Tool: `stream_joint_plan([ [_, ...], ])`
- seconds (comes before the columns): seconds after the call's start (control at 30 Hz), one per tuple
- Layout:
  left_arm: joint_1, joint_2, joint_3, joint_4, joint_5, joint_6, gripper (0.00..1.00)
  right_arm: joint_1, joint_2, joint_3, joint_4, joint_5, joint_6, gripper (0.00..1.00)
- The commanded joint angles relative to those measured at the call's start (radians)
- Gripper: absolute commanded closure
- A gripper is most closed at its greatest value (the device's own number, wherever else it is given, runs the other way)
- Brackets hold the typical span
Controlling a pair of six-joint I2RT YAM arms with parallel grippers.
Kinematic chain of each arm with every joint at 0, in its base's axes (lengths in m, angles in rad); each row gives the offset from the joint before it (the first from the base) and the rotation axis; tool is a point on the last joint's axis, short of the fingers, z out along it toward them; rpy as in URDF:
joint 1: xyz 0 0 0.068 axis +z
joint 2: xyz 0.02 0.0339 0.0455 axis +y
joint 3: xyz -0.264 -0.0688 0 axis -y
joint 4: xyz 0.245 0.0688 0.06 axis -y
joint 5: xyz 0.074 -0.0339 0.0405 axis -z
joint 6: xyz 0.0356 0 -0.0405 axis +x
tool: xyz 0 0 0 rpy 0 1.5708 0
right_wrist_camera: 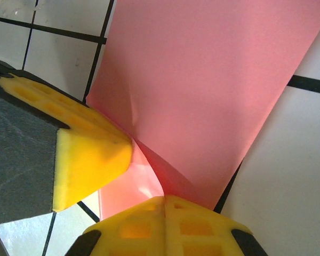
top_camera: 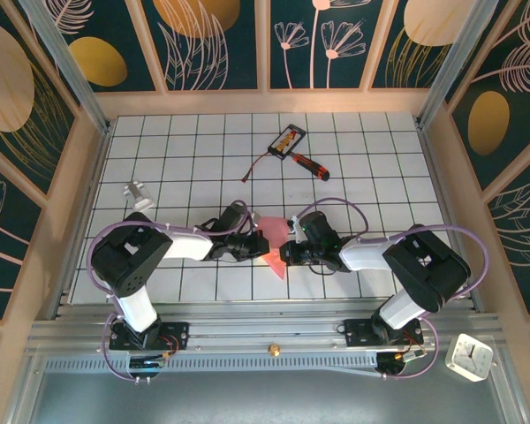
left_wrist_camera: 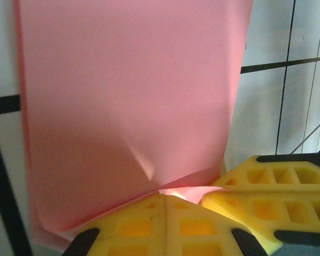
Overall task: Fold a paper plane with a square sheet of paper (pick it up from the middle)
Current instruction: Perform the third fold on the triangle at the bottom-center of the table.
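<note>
A: In the top camera, where is the pink paper sheet (top_camera: 274,237)?
B: In the middle of the frame, held between the left gripper (top_camera: 258,248) and the right gripper (top_camera: 287,253), which nearly meet over the tiled surface (top_camera: 194,141). The red-handled screwdriver (top_camera: 310,164) lies well apart, at upper centre. How the jaws stand I cannot read there.
A: And the left wrist camera?
B: It answers this. Its yellow pads (left_wrist_camera: 133,226) are pressed together on the lower edge of the sheet, at bottom centre, with a small wrinkle (left_wrist_camera: 144,165) just above.
A: The right wrist camera?
B: The other side: jaws clamped on the sheet at the bottom, with the left pad at the left.
A: The risk?
B: I think that if the arms pull apart or twist unevenly, the thin paper may tear or slip. The wrinkle may also set as a wrong crease.
</note>
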Motion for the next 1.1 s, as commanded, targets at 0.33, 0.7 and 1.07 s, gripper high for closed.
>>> stream_joint_plan([
  [0.33,0.012,-0.048,0.058,-0.103,0.0,0.052,1.0,0.013,0.032,-0.041,-0.134,0.034,-0.007,1.0],
  [0.7,0.03,0.021,0.068,-0.132,-0.007,0.103,1.0,0.014,0.029,-0.039,-0.139,0.039,-0.008,1.0],
  [1.07,0.057,0.004,0.042,-0.123,-0.005,0.101,1.0,0.014,0.025,-0.039,-0.145,0.04,-0.009,1.0],
])
